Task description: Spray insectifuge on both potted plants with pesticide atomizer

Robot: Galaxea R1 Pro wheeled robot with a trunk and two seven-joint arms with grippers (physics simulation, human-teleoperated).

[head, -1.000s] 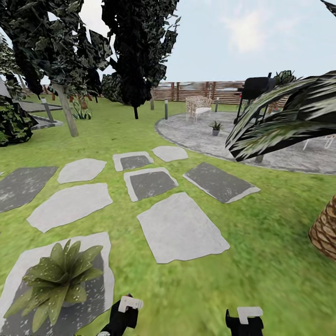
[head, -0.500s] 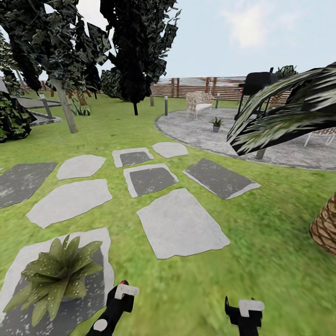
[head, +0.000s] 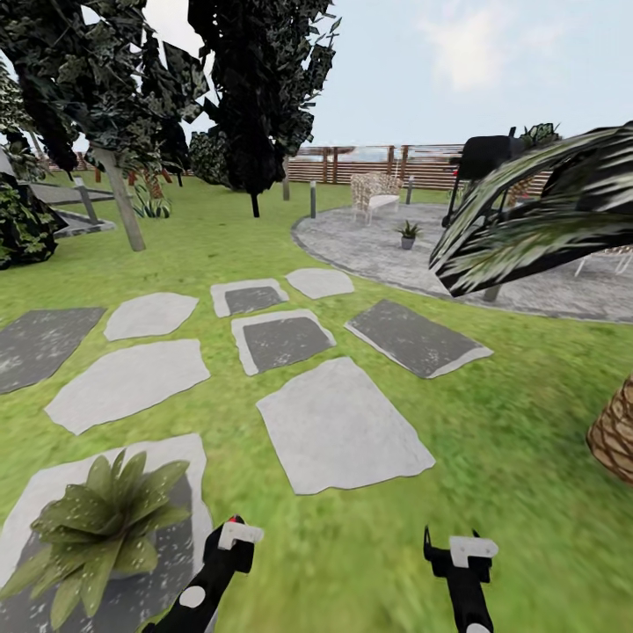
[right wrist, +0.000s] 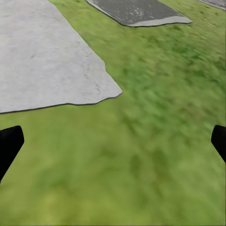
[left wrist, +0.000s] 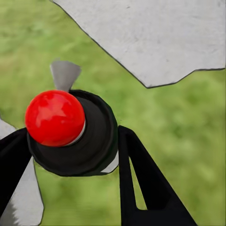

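My left gripper (head: 230,538) sits at the bottom of the head view, shut on the pesticide atomizer (head: 232,522), a black cylinder whose red tip (left wrist: 55,117) pokes out between the black fingers (left wrist: 141,179). Just to its left, one potted plant (head: 92,527), a low green rosette, stands on a grey stepping stone (head: 189,492). The second potted plant (head: 407,234) is far off on the round paved patio (head: 369,251). My right gripper (head: 454,552) hangs open over the lawn, and its fingertips (right wrist: 9,141) are spread wide with nothing between them.
Several stepping stones (head: 338,426) cross the lawn ahead. A scaly palm trunk (head: 615,440) stands close on the right, with striped fronds (head: 536,220) overhanging. A wicker chair (head: 374,195), a black grill (head: 485,158), the wooden fence (head: 369,165) and trees (head: 255,97) lie beyond.
Both arms have reached further forward and up into the head view, and the atomizer's red tip now shows there. The camera has shifted slightly, and the near plant sits lower left.
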